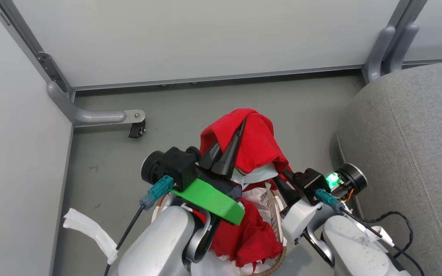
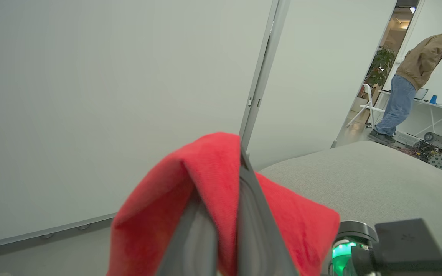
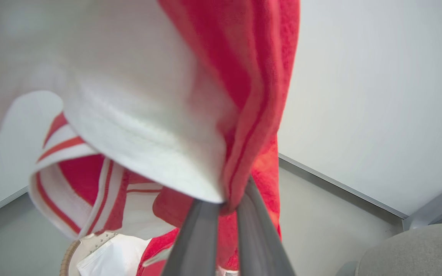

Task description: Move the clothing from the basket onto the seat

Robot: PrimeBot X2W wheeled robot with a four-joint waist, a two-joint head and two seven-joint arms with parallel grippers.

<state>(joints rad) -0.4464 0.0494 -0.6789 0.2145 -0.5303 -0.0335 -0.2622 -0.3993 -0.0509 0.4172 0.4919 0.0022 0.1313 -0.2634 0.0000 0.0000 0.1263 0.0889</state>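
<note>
A red garment of the clothing (image 1: 257, 142) hangs lifted above the basket (image 1: 272, 205), held from both sides. My left gripper (image 1: 231, 140) is shut on its upper fold, and in the left wrist view the red cloth (image 2: 205, 184) drapes over both fingers (image 2: 255, 226). My right gripper (image 1: 282, 175) is shut on the garment's lower right edge; its wrist view has red fabric with white trim (image 3: 244, 76) pinched between its fingertips (image 3: 230, 203). More red clothing (image 1: 251, 234) lies in the basket under my arms. The grey seat (image 1: 416, 145) stands to the right.
White partition walls close off the back and left, with a grey metal foot and caster (image 1: 136, 128) on the floor. A white cloth strip (image 1: 90, 230) lies at the lower left. A person (image 2: 413, 76) stands far off beyond the seat (image 2: 359, 180). The basket's brown rim (image 3: 67, 257) shows below.
</note>
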